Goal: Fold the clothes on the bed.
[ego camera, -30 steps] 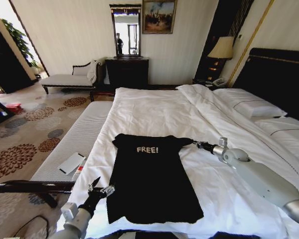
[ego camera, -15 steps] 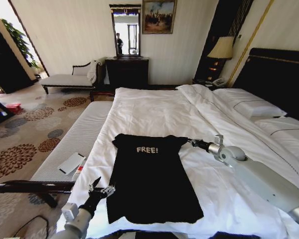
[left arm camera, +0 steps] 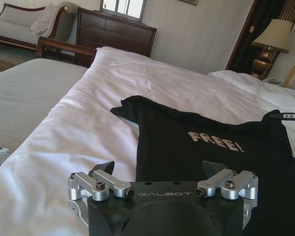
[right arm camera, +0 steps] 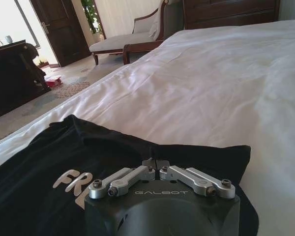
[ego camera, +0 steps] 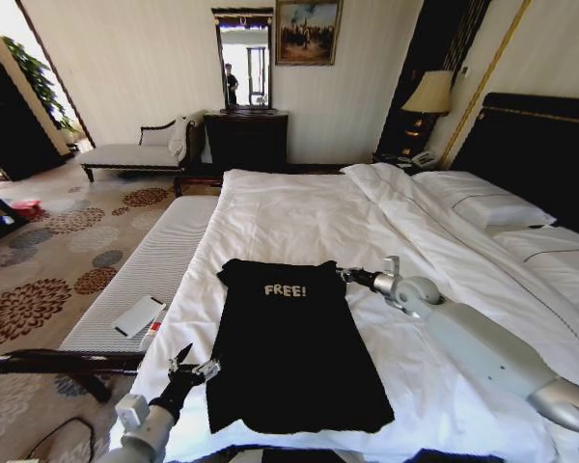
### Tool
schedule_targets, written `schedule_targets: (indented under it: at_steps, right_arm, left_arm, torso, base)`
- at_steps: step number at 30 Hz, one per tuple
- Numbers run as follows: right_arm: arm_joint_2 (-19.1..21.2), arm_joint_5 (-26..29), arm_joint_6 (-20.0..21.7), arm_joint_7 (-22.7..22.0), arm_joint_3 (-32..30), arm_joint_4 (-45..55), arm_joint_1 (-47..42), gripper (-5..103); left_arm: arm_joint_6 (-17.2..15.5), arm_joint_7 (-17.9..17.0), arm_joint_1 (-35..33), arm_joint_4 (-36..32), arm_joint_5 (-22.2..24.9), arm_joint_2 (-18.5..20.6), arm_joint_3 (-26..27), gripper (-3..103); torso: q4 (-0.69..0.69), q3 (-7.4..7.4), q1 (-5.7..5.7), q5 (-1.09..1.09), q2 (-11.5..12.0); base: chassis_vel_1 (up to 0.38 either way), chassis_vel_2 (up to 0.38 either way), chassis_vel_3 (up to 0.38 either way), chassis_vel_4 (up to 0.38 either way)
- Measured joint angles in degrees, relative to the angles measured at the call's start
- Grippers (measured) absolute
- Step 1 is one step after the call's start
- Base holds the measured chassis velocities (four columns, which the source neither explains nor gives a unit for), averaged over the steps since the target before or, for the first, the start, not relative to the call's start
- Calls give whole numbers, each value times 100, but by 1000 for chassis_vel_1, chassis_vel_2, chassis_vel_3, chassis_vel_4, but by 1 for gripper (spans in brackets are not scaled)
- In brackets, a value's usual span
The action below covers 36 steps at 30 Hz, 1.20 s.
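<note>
The clothes, a black T-shirt (ego camera: 285,357) with white "FREE!" lettering, lie flat near the foot of the white bed (ego camera: 299,207). My right gripper (ego camera: 345,275) rests at the shirt's right shoulder, shut on the sleeve, which is drawn in against the chest. In the right wrist view its fingertips meet (right arm camera: 155,163) with black fabric (right arm camera: 49,162) around them. My left gripper (ego camera: 191,364) hovers open just off the shirt's lower left corner, over the duvet. In the left wrist view it (left arm camera: 160,169) stands spread wide in front of the shirt (left arm camera: 211,147), holding nothing.
A white-striped bench (ego camera: 150,260) runs along the bed's left side with a white flat device (ego camera: 138,315) on it. A dark wooden rail (ego camera: 68,362) lies below it. Pillows (ego camera: 482,203) and the dark headboard (ego camera: 550,145) are at the right. A dresser (ego camera: 246,140) stands behind.
My right gripper has moved left toward the shirt's chest, dragging the right sleeve inward with it. The left gripper has barely shifted.
</note>
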<state>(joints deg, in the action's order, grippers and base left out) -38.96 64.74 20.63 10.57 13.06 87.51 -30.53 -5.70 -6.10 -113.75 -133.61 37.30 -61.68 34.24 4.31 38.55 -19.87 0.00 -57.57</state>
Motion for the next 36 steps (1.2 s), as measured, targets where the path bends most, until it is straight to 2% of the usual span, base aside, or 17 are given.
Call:
schedule_targets:
  at_steps: [8, 17, 18, 20, 24, 27, 28, 30, 33, 36]
  right_arm:
    - [-274, -19, 30, -135, 396, 2, 220, 0]
    - [-570, -403, 9, -204, 642, -264, 196, 0]
    - [-592, -443, 3, -193, 644, -283, 180, 5]
    - [-604, -471, -4, -183, 645, -285, 165, 5]
    - [-577, -694, -73, -64, 638, -73, 51, 27]
    - [-535, -724, -85, -37, 606, 118, -11, 32]
    - [-473, -765, -98, -23, 552, 326, -86, 43]
    - [-449, -792, -106, -17, 530, 384, -113, 43]
    - [-299, -964, -178, 39, 378, 593, -274, 59]
    - [-267, -1074, -229, 61, 265, 591, -336, 65]
  left_arm:
    - [26, 32, -27, 10, 58, -15, 91, 100]
    - [93, 118, -126, 53, 122, -32, 262, 100]
    - [100, 120, -127, 62, 122, -32, 268, 100]
    - [101, 120, -120, 68, 123, -30, 269, 100]
    - [97, 108, -56, 71, 147, -22, 251, 100]
    - [93, 104, -44, 72, 148, -32, 231, 100]
    - [92, 101, -39, 76, 142, -43, 216, 100]
    - [92, 100, -39, 77, 138, -47, 213, 100]
    - [91, 99, -51, 60, 127, -63, 211, 100]
    - [91, 98, -62, 49, 123, -66, 216, 100]
  torso:
    - [1, 0, 0, -1, 0]
    - [1, 0, 0, 1, 0]
    - [1, 0, 0, 1, 0]
    - [1, 0, 0, 1, 0]
    - [1, 0, 0, 0, 0]
    - [1, 0, 0, 0, 0]
    - [0, 0, 0, 0, 0]
    - [0, 0, 0, 0, 0]
    - [1, 0, 0, 0, 0]
    - [1, 0, 0, 1, 0]
  base:
    - [0, 0, 0, 0]
    - [0, 0, 0, 0]
    - [0, 0, 0, 0]
    - [0, 0, 0, 0]
    - [0, 0, 0, 0]
    - [0, 0, 0, 0]
    - [0, 0, 0, 0]
    - [0, 0, 0, 0]
    - [0, 0, 0, 0]
    - [0, 0, 0, 0]
